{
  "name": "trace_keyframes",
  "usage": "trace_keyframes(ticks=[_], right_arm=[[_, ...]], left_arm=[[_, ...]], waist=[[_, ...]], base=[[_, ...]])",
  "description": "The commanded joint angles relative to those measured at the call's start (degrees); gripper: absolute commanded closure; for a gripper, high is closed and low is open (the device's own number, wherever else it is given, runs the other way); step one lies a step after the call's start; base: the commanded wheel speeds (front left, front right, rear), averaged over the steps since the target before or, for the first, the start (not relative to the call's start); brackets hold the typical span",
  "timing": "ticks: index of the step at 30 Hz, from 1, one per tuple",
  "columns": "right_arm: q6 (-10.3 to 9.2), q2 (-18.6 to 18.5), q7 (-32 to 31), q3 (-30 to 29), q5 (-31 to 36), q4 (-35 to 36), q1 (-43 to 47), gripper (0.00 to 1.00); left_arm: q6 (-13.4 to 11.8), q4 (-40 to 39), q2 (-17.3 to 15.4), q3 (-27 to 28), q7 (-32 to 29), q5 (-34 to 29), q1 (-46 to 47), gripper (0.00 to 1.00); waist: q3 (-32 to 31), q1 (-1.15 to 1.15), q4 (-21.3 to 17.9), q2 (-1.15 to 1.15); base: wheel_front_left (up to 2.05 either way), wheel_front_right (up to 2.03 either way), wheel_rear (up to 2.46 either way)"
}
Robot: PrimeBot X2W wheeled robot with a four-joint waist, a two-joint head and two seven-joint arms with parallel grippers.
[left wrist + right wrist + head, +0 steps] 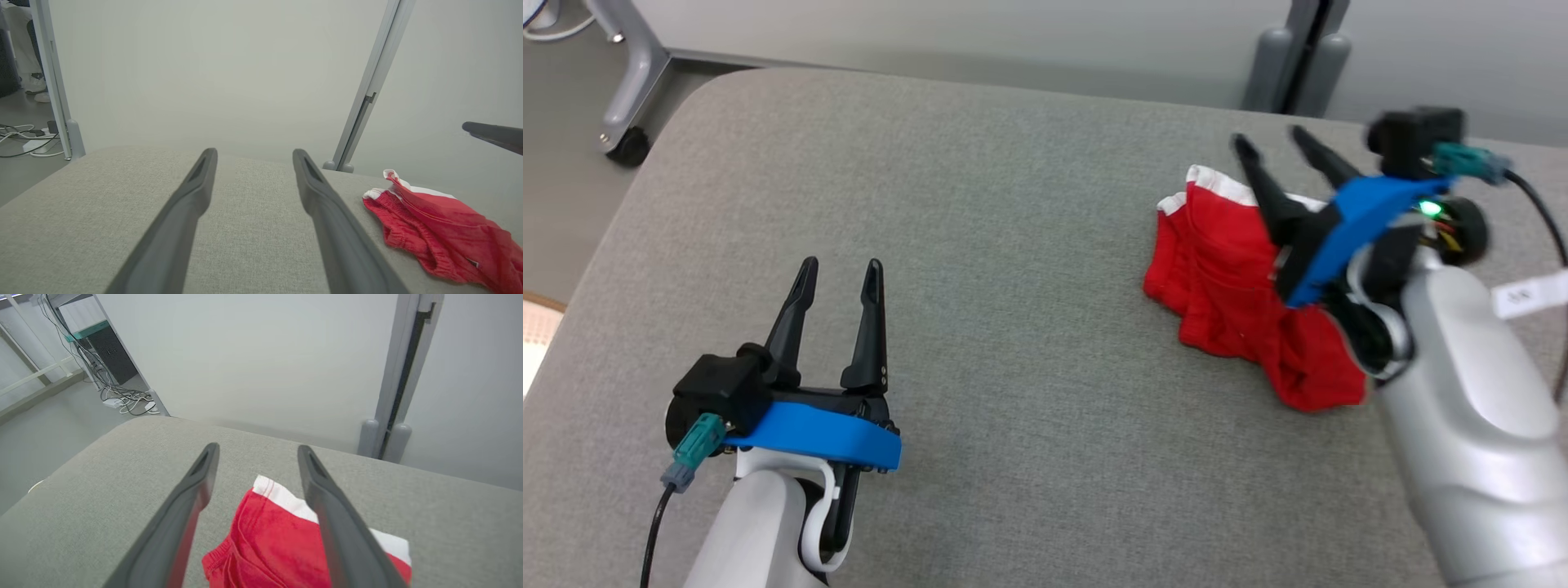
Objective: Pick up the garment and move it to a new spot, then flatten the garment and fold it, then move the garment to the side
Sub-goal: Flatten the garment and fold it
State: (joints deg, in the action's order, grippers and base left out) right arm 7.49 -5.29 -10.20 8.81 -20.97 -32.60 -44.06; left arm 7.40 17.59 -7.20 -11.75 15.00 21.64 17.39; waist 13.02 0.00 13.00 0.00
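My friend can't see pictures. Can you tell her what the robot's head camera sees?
A crumpled red garment with a white band lies on the right of a grey padded table, and the right gripper hovers open above it, holding nothing. The left gripper sits open at the lower left, apart from the cloth.

In the head view the blurred right hand [1270, 139] is covering the 3 o'clock side of the red shorts [1217, 269]. The left wrist view's edges are cutting them off at 4 o'clock. The white label [1535, 296] at 3 o'clock is showing too blurred to read.
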Motion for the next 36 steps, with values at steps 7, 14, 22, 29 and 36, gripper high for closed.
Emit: trace_keyframes(ticks=[7,14,22,29,36], right_arm=[[0.0,-6.0,-0.7,-8.6,9.1,6.1,11.8,0.0],[0.0,-4.9,-2.1,-7.0,13.3,4.4,17.3,0.96],[0.0,-1.8,-0.9,1.8,17.3,-1.9,13.7,1.0],[0.0,1.6,-2.1,12.7,9.3,-5.3,13.8,1.0],[0.0,1.0,-2.2,21.8,-1.8,2.5,15.9,0.57]], left_arm=[[0.1,-0.6,0.0,0.7,0.2,-0.6,-1.8,0.0],[0.1,0.0,-0.7,-0.3,0.2,-0.2,-0.4,0.0],[0.1,0.1,-0.9,-0.4,0.2,-0.2,0.4,0.0],[0.1,0.4,-0.6,-1.4,0.2,0.2,0.6,0.0],[0.1,0.2,-1.0,-0.2,0.2,0.0,-0.9,0.0]], waist=[[-1.9,0.0,-2.3,0.0],[-1.4,0.0,-2.3,0.0],[-0.6,0.0,-2.3,0.0],[-0.8,0.0,-1.0,0.0],[-1.7,0.0,-1.6,0.0]], base=[[0.0,0.0,0.0],[0.0,0.0,0.0],[0.0,0.0,0.0],[0.0,0.0,0.0],[0.0,0.0,0.0]])
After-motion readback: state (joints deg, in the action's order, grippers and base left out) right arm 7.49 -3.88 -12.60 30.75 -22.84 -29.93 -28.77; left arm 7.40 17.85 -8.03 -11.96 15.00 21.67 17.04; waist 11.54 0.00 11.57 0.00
